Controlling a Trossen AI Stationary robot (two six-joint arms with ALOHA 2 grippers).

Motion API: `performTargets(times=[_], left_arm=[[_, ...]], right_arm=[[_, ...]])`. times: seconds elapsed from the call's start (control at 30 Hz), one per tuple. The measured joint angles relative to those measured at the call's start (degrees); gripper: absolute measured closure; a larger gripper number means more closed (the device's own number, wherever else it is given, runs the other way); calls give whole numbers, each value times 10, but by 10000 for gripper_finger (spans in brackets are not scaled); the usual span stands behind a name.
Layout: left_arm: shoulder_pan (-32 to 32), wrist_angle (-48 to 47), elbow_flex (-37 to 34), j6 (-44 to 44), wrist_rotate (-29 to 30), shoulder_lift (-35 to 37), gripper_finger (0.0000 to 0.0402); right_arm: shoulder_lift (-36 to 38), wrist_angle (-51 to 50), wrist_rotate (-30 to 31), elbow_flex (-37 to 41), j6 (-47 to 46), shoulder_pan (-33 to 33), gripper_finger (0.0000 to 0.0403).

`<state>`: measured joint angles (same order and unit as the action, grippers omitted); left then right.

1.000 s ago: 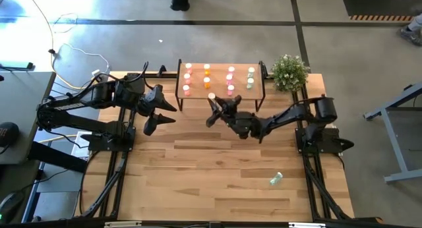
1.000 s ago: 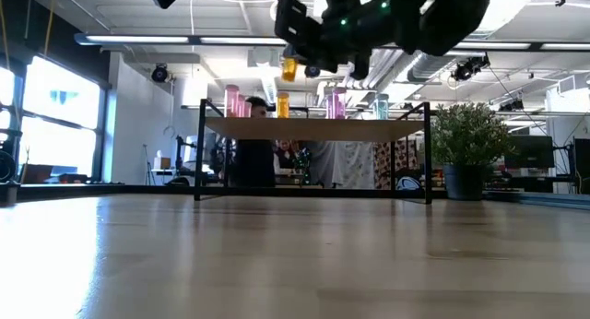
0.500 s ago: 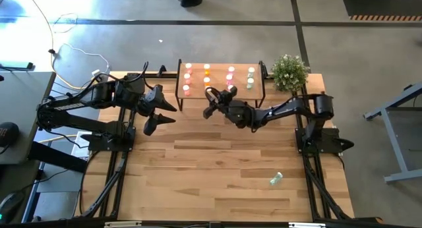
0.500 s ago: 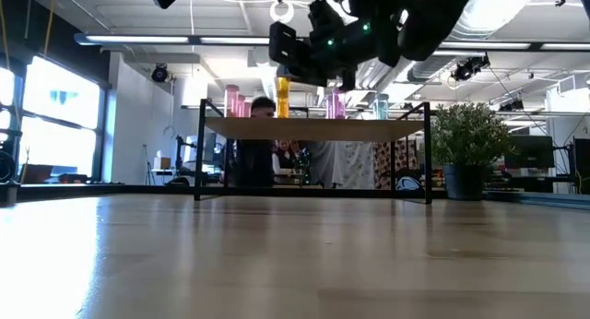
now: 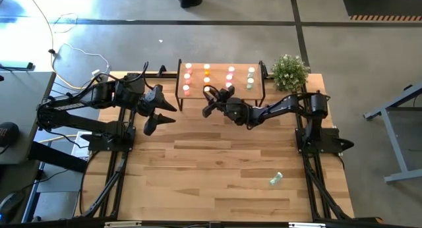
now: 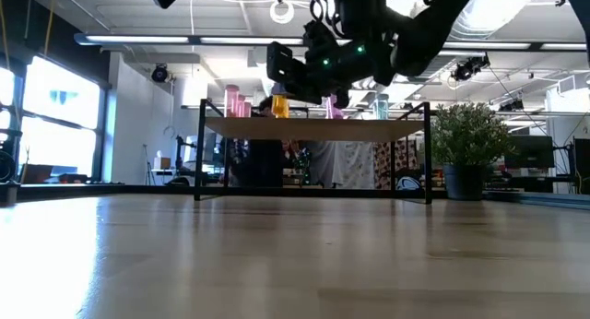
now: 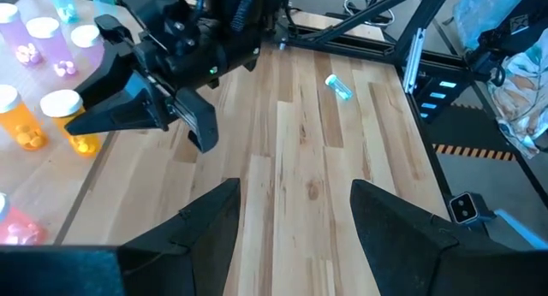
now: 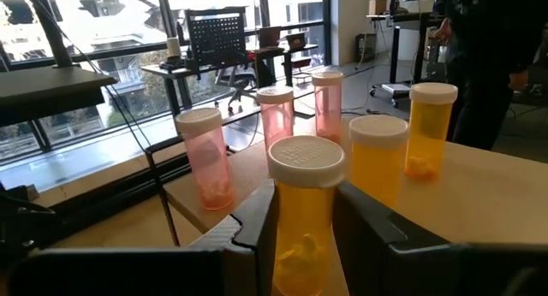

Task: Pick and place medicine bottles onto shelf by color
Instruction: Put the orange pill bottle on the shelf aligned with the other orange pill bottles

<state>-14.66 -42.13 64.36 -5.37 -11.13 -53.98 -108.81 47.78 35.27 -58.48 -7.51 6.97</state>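
My right gripper (image 5: 211, 99) is at the near edge of the shelf (image 5: 219, 75), shut on an orange medicine bottle (image 8: 304, 219) with a white cap. Pink bottles (image 8: 204, 155), orange bottles (image 8: 377, 159) and teal bottles (image 5: 250, 78) stand upright on the shelf's wood top in rows. One teal bottle (image 5: 275, 180) lies on its side on the table at the near right. My left gripper (image 5: 170, 114) hangs open and empty left of the shelf, above the table. My right gripper pinches the orange bottle's body (image 8: 301, 212) just below the cap, between its two fingers (image 8: 257, 219). The fingers come about level from the table's right. The bottle stands upright with its base at the shelf top (image 6: 313, 127); whether it rests there I cannot tell.
A potted plant (image 5: 289, 71) stands at the far right corner beside the shelf. The shelf stands on thin black legs (image 6: 200, 153). A person (image 6: 263, 158) shows in the room behind the shelf. The table's near half is bare wood apart from the teal bottle.
My right gripper has gone toward the table's far edge and down with the orange bottle, from above the table in front of the shelf to the shelf's near edge. The bottle has stayed upright and come down to the level of the shelf top.
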Motion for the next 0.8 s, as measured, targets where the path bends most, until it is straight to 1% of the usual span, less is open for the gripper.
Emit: performTargets(times=[0.27, 0.63, 0.8], left_arm=[[0, 0, 0, 0, 25, 0, 190], [0, 0, 0, 0, 32, 0, 190], [0, 0, 0, 0, 32, 0, 190]], right_arm=[[0, -14, -43, 0, 0, 22, 318], [0, -23, -42, 0, 0, 24, 317], [0, -23, -39, 0, 0, 24, 298]])
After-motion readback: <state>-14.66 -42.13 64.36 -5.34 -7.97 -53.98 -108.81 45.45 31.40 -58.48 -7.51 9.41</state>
